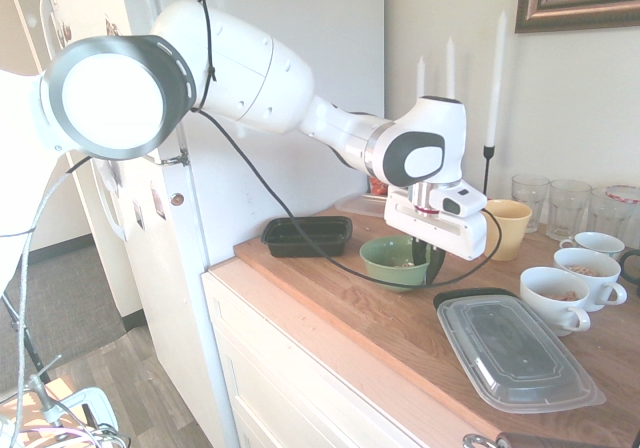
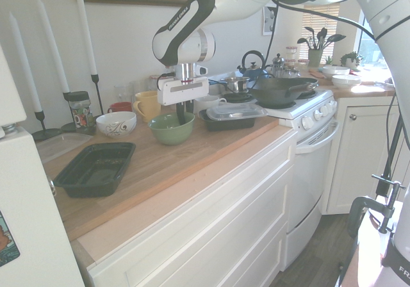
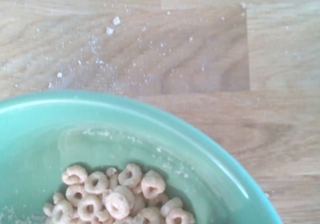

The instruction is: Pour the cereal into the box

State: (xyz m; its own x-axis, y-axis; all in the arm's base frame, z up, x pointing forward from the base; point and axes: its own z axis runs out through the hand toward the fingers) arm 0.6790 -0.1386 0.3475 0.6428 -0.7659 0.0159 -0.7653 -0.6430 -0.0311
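"FRANKA EMIKA" reads on the robot arm [image 2: 198,27]'s dark upper band; partial "FRA" on its base [image 2: 398,261], cut off by picture edge. Jar [image 2: 80,113] label too small.

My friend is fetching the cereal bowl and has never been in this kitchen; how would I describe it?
On the wooden counter beside the white stove, find the green bowl under the robot's gripper. It holds ring-shaped cereal. Unlike the patterned white bowl nearby, it is plain green.
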